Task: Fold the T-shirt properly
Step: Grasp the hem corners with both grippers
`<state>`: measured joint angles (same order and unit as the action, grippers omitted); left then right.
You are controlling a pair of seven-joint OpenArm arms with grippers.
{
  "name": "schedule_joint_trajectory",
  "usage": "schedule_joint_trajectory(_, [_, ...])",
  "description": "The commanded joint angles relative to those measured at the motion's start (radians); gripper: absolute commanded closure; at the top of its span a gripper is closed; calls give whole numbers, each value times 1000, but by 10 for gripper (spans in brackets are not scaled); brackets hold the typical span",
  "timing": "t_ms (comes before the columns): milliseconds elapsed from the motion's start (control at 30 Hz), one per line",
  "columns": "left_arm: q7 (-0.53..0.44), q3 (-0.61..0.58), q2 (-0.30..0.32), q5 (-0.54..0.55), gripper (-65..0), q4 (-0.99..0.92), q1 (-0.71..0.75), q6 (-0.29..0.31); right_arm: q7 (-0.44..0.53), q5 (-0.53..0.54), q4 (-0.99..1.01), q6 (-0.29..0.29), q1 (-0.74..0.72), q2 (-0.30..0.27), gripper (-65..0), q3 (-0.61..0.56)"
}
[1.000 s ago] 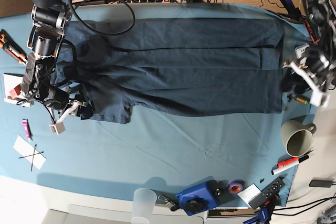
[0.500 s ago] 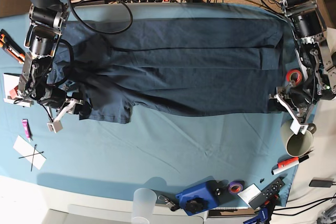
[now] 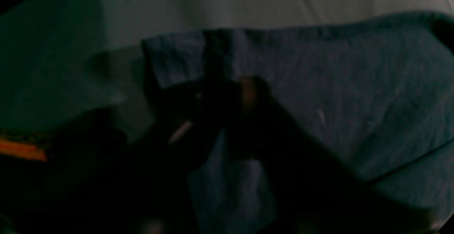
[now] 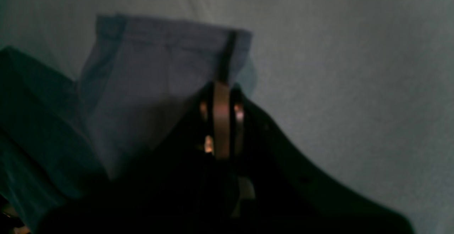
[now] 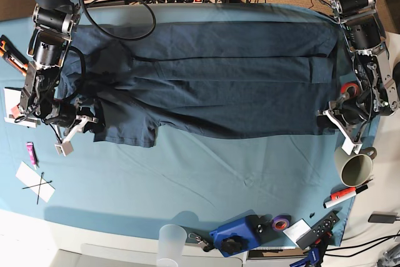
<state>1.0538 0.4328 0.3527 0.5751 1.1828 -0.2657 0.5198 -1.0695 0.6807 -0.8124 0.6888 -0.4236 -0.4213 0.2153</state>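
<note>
The dark navy T-shirt [image 5: 212,85] lies spread across the teal table cloth [image 5: 206,179], its long edges folded in. On the base view's left, my right gripper [image 5: 94,127] sits at the sleeve's lower edge. The right wrist view shows this gripper [image 4: 221,97] shut on the sleeve's [image 4: 159,67] corner. At the other side of the base view, my left gripper [image 5: 329,123] is at the hem's lower corner. The left wrist view is dark and blurred. In it the left gripper [image 3: 223,92] is still closing on the hem [image 3: 337,85], which pleats above the fingertips.
A mug [image 5: 354,166], a red-capped marker [image 5: 345,195] and a red tape roll [image 5: 350,90] lie by the left arm. A plastic cup [image 5: 170,241], a blue device [image 5: 236,236] and a remote [image 5: 317,228] line the front edge. Paper [image 5: 35,182] and tools [image 5: 14,54] lie beside the right arm.
The left gripper has come down to the hem corner and is closing. The right gripper has closed on the sleeve edge. The shirt lies as before.
</note>
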Motion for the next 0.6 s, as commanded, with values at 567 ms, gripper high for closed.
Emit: schedule_joint_trajectory(567, [-33,2,52,76,0,58,-20,-52,15,3,-203,9,-9,-11,0,-4])
